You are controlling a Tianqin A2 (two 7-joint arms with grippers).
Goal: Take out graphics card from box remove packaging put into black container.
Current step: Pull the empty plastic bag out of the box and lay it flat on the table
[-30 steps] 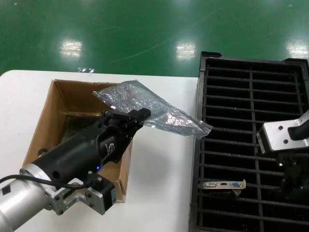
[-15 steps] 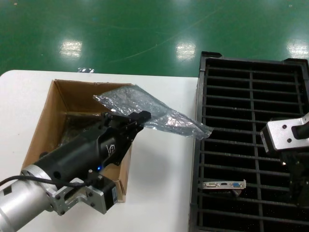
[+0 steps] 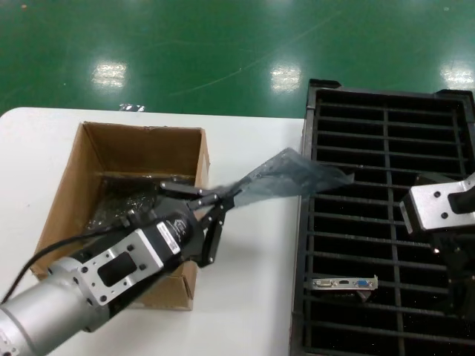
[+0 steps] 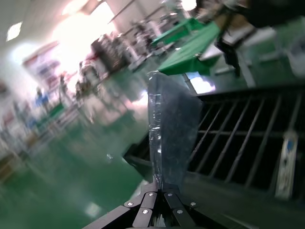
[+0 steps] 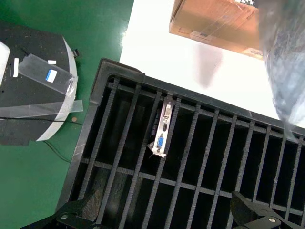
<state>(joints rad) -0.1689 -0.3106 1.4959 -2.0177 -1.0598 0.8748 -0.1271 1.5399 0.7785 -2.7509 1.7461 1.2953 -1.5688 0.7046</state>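
The box (image 3: pixel 122 193) sits at left; the left gripper (image 3: pixel 211 202) is clamped on one edge of the empty packaging (image 3: pixel 293 178) — light, floppy, slippery, best pinched at an edge. The graphics card (image 3: pixel 345 284) is slotted in the black container (image 3: pixel 386 148). The right gripper (image 5: pixel 162 217) is spread — nothing held.

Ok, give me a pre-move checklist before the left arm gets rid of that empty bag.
1. Graphics card seated in a slot of the black container: ok, its bracket shows between the ribs.
2. Packaging gripped by the left gripper: ok, the left wrist view shows the fingers pinching one end.
3. Packaging empty: ok, nothing shows through it.
4. Packaging clear of the container: not ok, its free end hangs over the container's near edge.
5. Right gripper out of the way: ok, open above the container, holding nothing.
6. Box open for a drop: ok; what lies inside, cannot tell.
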